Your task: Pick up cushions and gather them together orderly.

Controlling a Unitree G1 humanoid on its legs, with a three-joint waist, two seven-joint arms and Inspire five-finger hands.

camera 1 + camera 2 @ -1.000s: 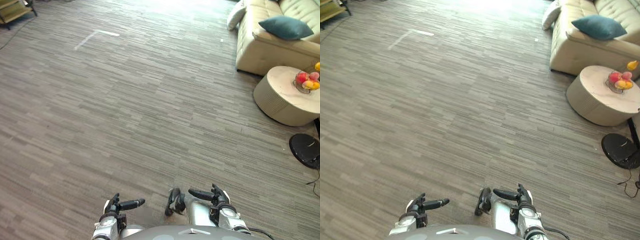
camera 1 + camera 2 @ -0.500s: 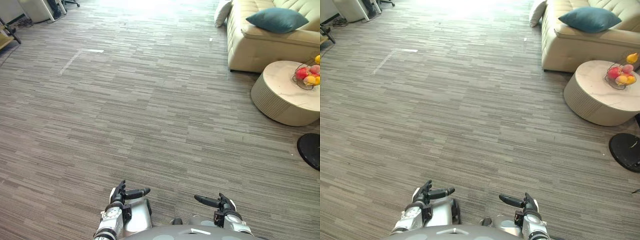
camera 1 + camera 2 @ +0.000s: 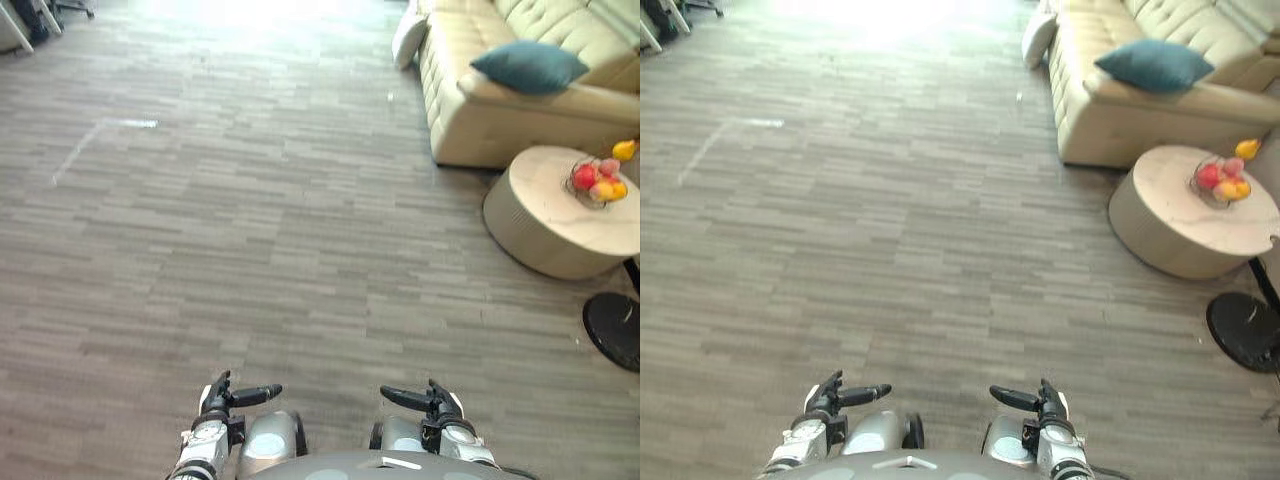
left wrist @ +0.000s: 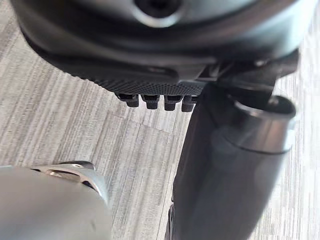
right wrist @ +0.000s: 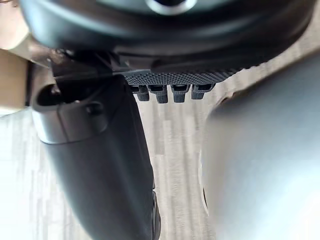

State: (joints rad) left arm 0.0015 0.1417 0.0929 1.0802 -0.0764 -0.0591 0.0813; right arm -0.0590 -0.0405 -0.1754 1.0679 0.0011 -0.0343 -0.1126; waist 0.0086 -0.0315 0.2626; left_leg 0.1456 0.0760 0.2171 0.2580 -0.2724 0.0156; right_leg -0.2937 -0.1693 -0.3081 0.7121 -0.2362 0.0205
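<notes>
At the upper left of the frame a thin white tape mark (image 3: 100, 135) lies on the grey striped floor (image 3: 250, 230). Along the bottom edge, left of centre, the left robot hand (image 3: 220, 399) hangs low over the floor with its thumb stuck out sideways. Its fingers (image 4: 152, 101) are loose and apart, holding nothing. Just right of centre the right robot hand (image 3: 437, 402) mirrors it, thumb pointing inward, fingers (image 5: 162, 94) slack and empty. Toward the upper right, what looks like a pale cushion (image 3: 408, 38) leans against the left side of a cream sofa (image 3: 480, 130), though it is too blurred to be sure. A teal cushion (image 3: 528, 66) rests on the sofa further right. Below it, a round table (image 3: 545, 235) stands just beside the sofa, carrying a bowl of fruit (image 3: 597, 180). At the right edge a black round base (image 3: 615, 330) sits on the floor.
</notes>
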